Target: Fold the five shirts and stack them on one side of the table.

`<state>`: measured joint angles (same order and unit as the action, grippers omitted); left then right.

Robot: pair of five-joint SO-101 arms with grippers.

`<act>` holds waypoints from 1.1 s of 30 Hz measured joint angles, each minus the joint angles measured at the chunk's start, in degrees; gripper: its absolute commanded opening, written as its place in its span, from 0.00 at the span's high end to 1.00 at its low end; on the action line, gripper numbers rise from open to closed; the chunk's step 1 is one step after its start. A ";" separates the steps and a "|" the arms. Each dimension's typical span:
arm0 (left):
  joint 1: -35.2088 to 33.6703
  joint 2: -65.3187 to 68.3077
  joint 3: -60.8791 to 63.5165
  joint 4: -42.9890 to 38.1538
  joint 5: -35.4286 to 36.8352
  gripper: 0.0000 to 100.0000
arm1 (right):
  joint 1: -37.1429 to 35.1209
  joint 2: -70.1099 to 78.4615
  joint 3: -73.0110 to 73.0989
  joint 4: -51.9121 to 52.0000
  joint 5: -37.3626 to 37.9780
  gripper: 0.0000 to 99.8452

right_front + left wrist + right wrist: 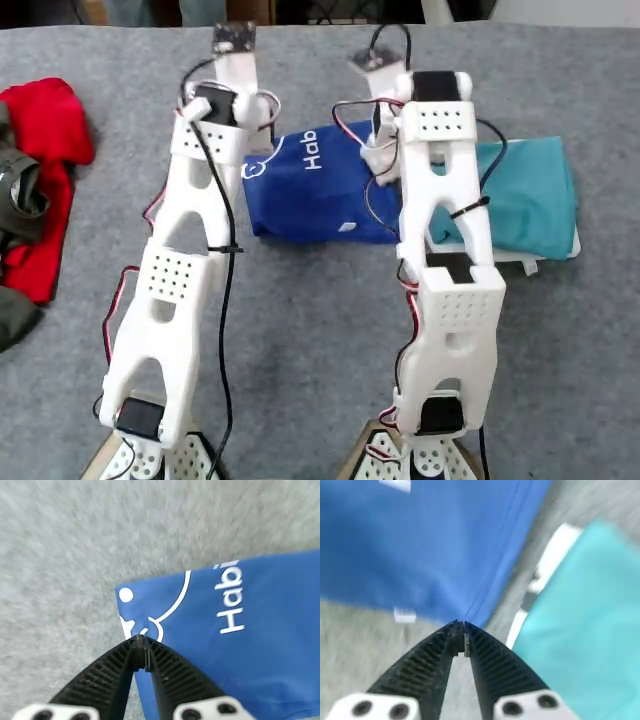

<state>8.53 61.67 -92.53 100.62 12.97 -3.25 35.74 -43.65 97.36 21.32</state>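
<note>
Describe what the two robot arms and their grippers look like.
Both the left arm and right arm are white plastic shells with grids of small holes, black motors at the joints, and black and red wires running along them. The left gripper and right gripper each have two black ribbed fingers on white mounts with round holes.

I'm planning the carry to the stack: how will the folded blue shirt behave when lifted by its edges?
Probably floppy: the blue shirt is soft folded cloth, so its middle would likely sag between the left gripper and the right gripper pinching its edges. It looks light, just thin layers lying flat. Its loose folds may slip open.
</note>
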 measured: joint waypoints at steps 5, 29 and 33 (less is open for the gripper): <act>1.67 -7.91 4.31 0.09 -1.14 0.97 | 0.09 0.88 -3.34 -7.56 0.00 0.99; 5.36 -42.55 82.81 -29.45 0.62 0.97 | -0.09 31.12 -35.69 -15.38 0.00 0.99; 5.27 -43.43 87.91 -32.35 0.70 0.97 | -0.09 34.99 -35.69 -21.19 -0.09 0.99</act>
<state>13.80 18.24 -4.62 68.26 13.67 -3.34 70.73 -79.34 76.18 21.23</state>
